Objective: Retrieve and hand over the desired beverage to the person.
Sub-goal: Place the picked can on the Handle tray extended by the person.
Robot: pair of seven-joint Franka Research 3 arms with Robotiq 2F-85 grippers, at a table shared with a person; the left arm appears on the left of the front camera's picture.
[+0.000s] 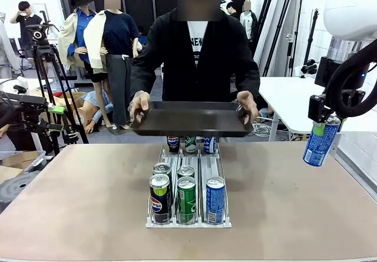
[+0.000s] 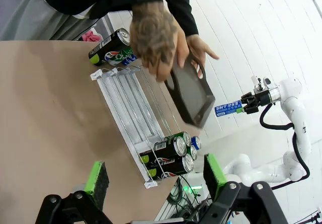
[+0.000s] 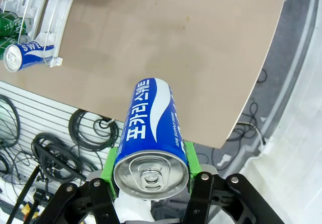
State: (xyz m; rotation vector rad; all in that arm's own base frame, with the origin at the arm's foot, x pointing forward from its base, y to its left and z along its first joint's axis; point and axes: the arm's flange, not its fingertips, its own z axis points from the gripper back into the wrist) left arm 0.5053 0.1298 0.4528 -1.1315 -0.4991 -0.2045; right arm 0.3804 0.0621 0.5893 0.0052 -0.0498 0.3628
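**Right gripper is holding a blue can in the air by the worktop's right edge.**
Its green pads are clamping the can's sides, with the can's top facing the wrist camera (coiled black cables are showing past the tan surface). The left gripper is hanging over the left side with its fingers spread wide and nothing between them. The person is standing at the far side, holding a black tray in both hands above the far end of a clear can rack. The rack is sitting mid-worktop with cans crowding its near end. A tripod is standing far left and a white table far right.
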